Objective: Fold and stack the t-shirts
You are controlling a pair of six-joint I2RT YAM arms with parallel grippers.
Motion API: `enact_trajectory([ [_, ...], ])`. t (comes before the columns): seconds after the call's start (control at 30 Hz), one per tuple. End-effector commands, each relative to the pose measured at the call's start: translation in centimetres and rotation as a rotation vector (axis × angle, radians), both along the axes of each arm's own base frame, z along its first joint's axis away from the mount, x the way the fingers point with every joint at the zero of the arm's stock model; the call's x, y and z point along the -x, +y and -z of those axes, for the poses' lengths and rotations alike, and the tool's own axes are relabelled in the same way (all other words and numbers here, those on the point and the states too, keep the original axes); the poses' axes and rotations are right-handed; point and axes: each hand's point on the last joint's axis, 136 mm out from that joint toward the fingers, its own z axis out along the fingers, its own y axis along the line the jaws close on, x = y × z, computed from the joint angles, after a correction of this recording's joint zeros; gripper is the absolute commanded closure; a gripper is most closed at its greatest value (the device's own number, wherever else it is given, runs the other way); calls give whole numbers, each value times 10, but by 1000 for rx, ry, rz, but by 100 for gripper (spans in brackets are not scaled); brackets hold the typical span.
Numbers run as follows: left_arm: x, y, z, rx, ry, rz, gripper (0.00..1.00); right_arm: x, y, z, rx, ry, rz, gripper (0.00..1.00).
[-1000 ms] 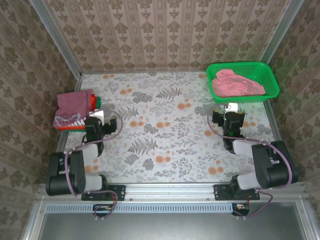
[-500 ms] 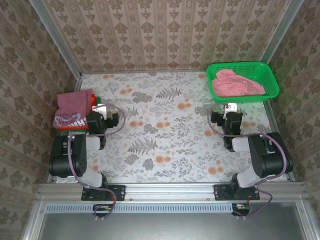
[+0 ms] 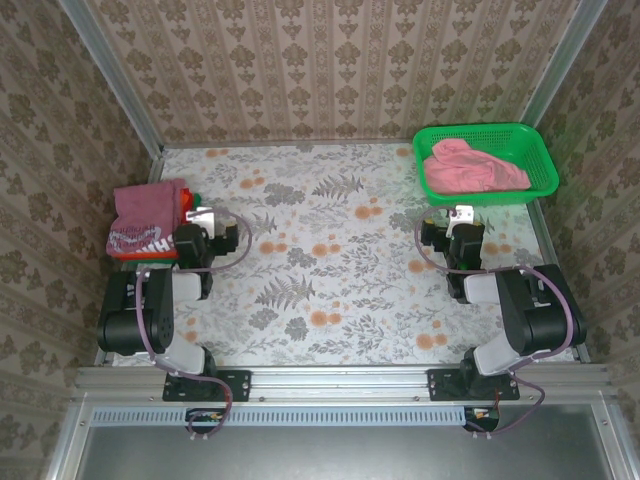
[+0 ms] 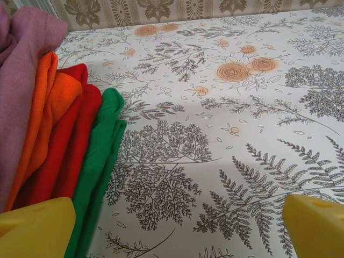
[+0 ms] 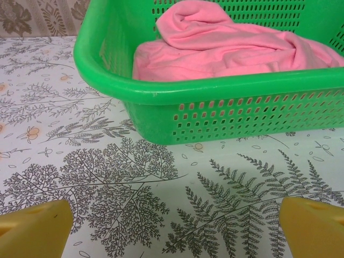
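Observation:
A folded stack of t-shirts lies at the table's left edge, topped by a maroon one with white lettering. In the left wrist view its layers show edge-on: maroon, orange, red, green. My left gripper rests just right of the stack, open, with bare table between its yellow fingertips. A crumpled pink t-shirt lies in the green mesh basket. My right gripper sits just in front of the basket, open and holding nothing.
The floral table top stretches between the two arms. Patterned walls close in the back and both sides, with metal posts at the corners. The basket stands in the far right corner.
Both arms shifted pose early in the second, their grippers edging slightly toward the far wall; they have held still since. The shirts and basket have not moved.

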Motion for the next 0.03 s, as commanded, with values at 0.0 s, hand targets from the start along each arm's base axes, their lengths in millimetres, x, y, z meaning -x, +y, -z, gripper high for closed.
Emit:
enact_trajectory([
  [0.0,0,-2,-2,-10,-16,13,0,-4,-1,-7,-19,-30,1,0],
])
